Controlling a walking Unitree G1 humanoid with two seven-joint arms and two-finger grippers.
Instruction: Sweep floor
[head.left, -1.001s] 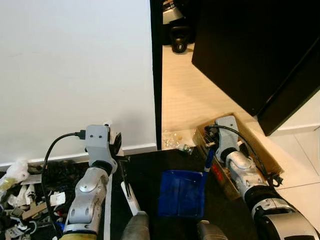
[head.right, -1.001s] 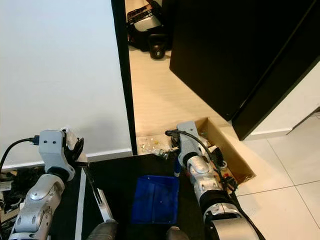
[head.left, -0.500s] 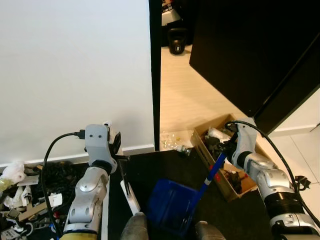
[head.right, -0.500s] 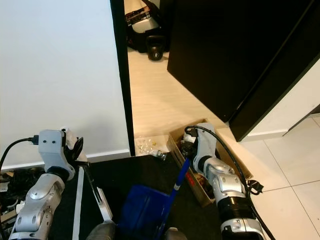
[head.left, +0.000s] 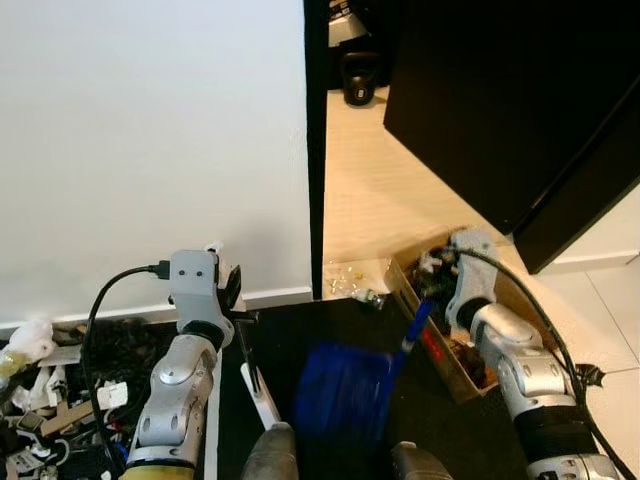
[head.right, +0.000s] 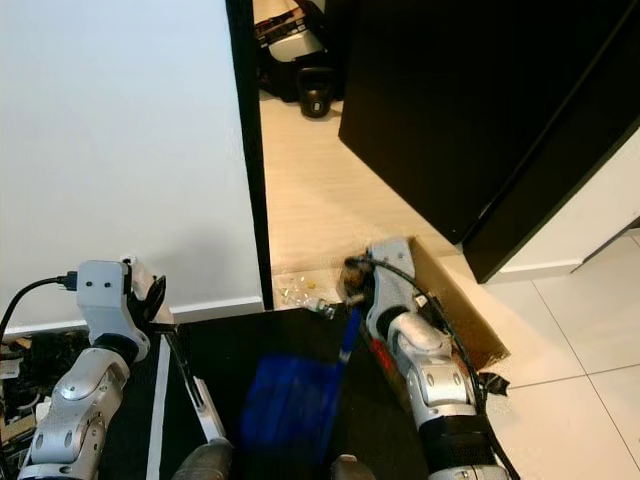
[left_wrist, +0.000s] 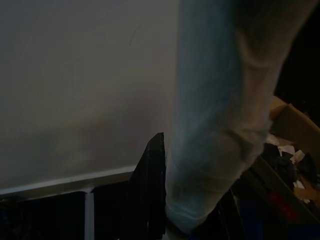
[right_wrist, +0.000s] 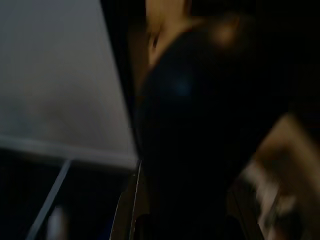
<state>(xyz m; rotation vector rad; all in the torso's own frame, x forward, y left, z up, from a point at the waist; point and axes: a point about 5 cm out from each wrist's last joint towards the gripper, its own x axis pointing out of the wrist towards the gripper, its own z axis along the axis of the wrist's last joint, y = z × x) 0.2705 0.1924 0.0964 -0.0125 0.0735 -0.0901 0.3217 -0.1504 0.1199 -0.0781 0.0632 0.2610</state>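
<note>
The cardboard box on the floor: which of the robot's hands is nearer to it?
Right. The right hand is at the box's near edge, holding the blue dustpan by its handle. The left hand is far across, by the white wall, holding the broom.

From the head we look steeply down; both eye views share the white wall (head.left: 150, 150) and open brown cardboard box (head.right: 455, 310). Our wrist cameras sit close, dim and blurred.

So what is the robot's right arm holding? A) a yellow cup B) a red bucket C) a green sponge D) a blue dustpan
D: the right end effector grips the handle of the blue dustpan, which hangs blurred over the dark floor beside the cardboard box.
</note>
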